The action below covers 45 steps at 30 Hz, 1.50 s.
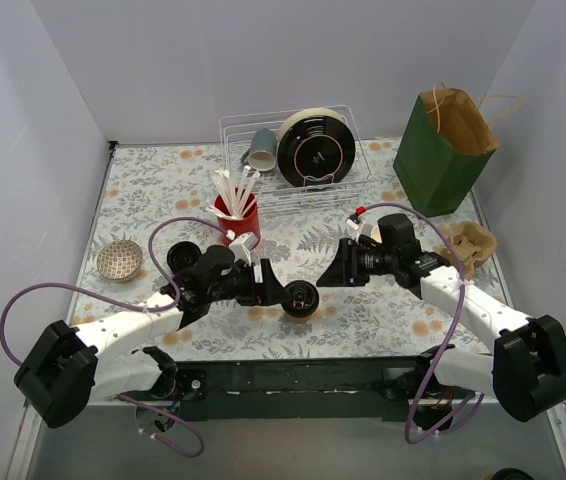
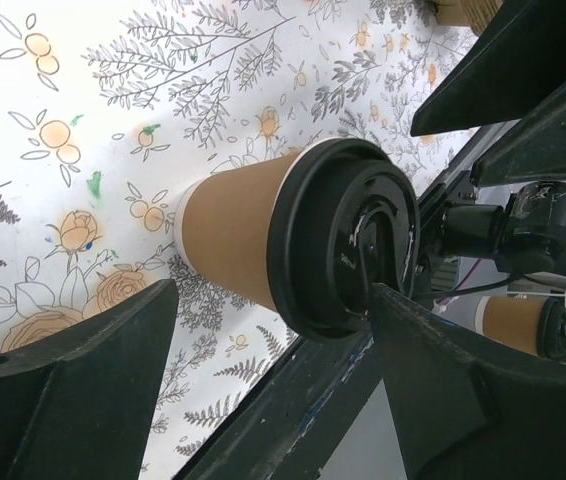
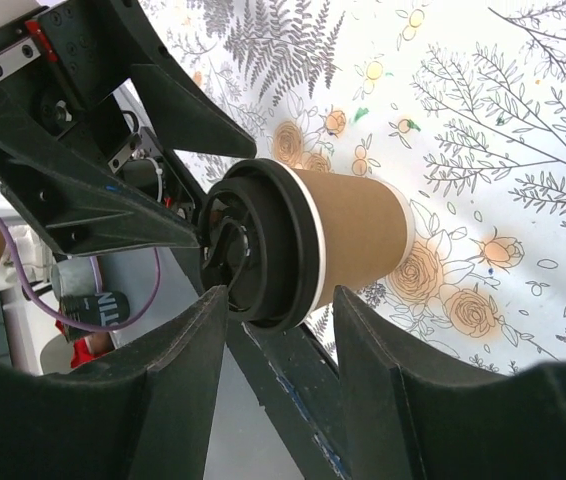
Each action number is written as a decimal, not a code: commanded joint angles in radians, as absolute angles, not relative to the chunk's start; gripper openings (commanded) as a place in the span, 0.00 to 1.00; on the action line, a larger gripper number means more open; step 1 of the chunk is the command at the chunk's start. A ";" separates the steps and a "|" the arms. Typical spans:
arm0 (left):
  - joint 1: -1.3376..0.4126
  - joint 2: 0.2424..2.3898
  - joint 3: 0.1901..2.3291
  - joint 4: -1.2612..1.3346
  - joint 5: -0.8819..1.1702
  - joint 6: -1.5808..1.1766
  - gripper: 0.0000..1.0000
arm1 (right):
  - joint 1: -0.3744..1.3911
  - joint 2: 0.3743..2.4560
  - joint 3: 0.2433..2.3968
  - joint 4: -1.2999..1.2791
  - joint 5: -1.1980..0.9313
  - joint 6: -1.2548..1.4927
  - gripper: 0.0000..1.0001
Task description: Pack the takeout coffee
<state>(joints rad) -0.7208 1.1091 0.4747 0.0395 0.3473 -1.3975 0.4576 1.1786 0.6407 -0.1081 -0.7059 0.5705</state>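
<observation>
Cropped at the bottom edge of both wrist views: the finger bases of the left pincer (image 2: 273, 290) and right pincer (image 3: 281, 292). From above, only the black lid of the coffee cup (image 1: 300, 298) on show, its paper wall hidden beneath. Impossible to tell whether either pincer touches it. Partly masked by the right arm: the cardboard carrier (image 1: 475, 243). Inside of the green paper bag (image 1: 433, 160) out of sight. Too small to place: a second lidded cup (image 2: 523, 325).
</observation>
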 commanded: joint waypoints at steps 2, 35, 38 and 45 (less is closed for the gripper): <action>-0.726 1.121 0.531 0.035 0.342 -1.376 0.77 | 0.466 1.149 0.631 -0.081 -0.695 0.569 0.55; -0.762 1.229 0.463 0.091 0.282 -1.411 0.58 | 0.531 1.193 0.394 0.173 -0.638 0.623 0.29; -0.762 1.244 0.457 0.083 0.270 -1.420 0.55 | 0.532 1.201 0.362 0.187 -0.595 0.621 0.28; -0.764 1.305 0.433 0.054 0.198 -1.463 0.47 | 0.531 1.213 0.334 0.196 -0.564 0.598 0.27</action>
